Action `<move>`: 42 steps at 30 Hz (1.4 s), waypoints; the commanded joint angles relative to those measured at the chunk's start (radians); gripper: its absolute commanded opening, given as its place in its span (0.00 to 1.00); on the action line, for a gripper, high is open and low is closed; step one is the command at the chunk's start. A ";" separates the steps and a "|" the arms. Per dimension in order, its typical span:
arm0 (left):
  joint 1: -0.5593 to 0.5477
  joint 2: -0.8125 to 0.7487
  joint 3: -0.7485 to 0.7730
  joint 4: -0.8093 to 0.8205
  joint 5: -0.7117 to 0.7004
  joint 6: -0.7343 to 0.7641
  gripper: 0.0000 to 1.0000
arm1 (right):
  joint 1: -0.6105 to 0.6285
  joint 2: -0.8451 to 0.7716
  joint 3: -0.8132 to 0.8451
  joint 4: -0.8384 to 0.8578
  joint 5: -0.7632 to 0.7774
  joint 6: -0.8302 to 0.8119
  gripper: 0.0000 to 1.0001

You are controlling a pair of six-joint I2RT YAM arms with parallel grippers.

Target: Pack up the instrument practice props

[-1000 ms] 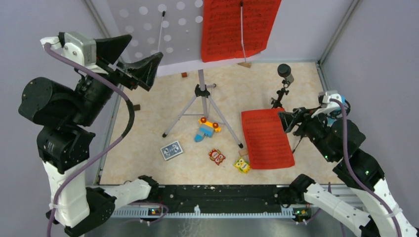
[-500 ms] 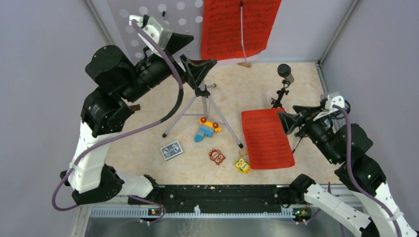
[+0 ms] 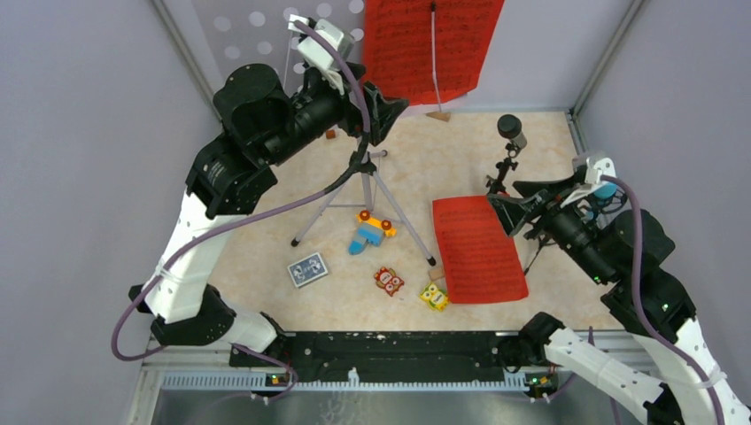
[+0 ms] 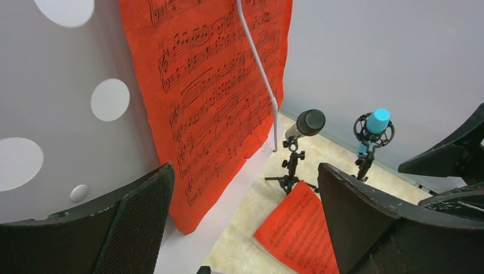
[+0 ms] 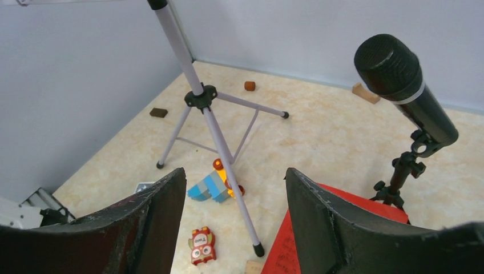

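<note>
Red music sheet (image 4: 217, 103) on music stand (image 4: 57, 131) — likely limp, tearable; pinch lower edge. Left gripper (image 4: 244, 171) — jaws wide, right gripper (image 5: 235, 171) — jaws part open; both empty.

The table top (image 3: 266, 257) is a beige marbled surface. Near its centre lies a blue-and-orange toy block cluster (image 3: 367, 232). At 7 o'clock from the cluster, apart from it, a blue-patterned card deck (image 3: 307, 269) lies flat. At 5 o'clock from the cluster lies a red owl-print block (image 3: 388, 282), with a yellow-green printed block (image 3: 434, 297) near it at 4 o'clock. A small tan block (image 3: 436, 274) sits just beside the yellow-green block at 12 o'clock. A dark brown block (image 3: 243, 192) lies at the table's 9 o'clock edge, a small brown cylinder (image 5: 249, 85) at 11 o'clock, and a pale wooden block (image 3: 437, 116) at 12 o'clock by the far wall.
</note>
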 commanded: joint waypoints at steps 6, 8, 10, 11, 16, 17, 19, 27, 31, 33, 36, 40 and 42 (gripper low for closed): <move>0.003 -0.065 -0.117 0.173 -0.106 0.053 0.99 | -0.006 -0.010 -0.032 0.056 -0.088 0.042 0.64; 0.003 -0.090 -0.148 0.219 -0.099 0.092 0.99 | -0.005 -0.012 -0.044 0.065 -0.097 0.045 0.65; 0.002 -0.122 -0.197 0.309 -0.080 0.139 0.99 | -0.004 -0.015 -0.056 0.075 -0.106 0.050 0.64; 0.002 -0.147 -0.248 0.359 -0.069 0.165 0.99 | -0.005 -0.019 -0.062 0.081 -0.106 0.051 0.64; 0.003 -0.298 -0.495 0.698 0.063 0.276 0.98 | -0.004 -0.044 -0.098 0.109 -0.137 0.054 0.64; 0.003 -0.321 -0.543 0.767 0.087 0.294 0.98 | -0.004 -0.049 -0.103 0.111 -0.137 0.054 0.64; 0.003 -0.348 -0.589 0.859 0.120 0.312 0.98 | -0.005 -0.056 -0.108 0.110 -0.141 0.052 0.64; 0.003 -0.261 -0.453 0.844 0.229 0.350 0.98 | -0.005 -0.064 -0.112 0.106 -0.161 0.060 0.65; 0.003 -0.202 -0.363 0.826 0.231 0.361 0.98 | -0.005 -0.074 -0.118 0.104 -0.167 0.067 0.64; 0.003 -0.168 -0.316 0.811 0.235 0.366 0.98 | -0.004 -0.078 -0.118 0.100 -0.166 0.068 0.64; 0.003 -0.124 -0.259 0.802 0.227 0.384 0.98 | -0.005 -0.083 -0.120 0.096 -0.166 0.072 0.64; 0.006 -0.073 -0.173 0.784 0.209 0.409 0.98 | -0.004 -0.086 -0.119 0.094 -0.178 0.083 0.64; 0.010 -0.052 -0.144 0.784 0.199 0.414 0.98 | -0.005 -0.087 -0.118 0.091 -0.182 0.086 0.64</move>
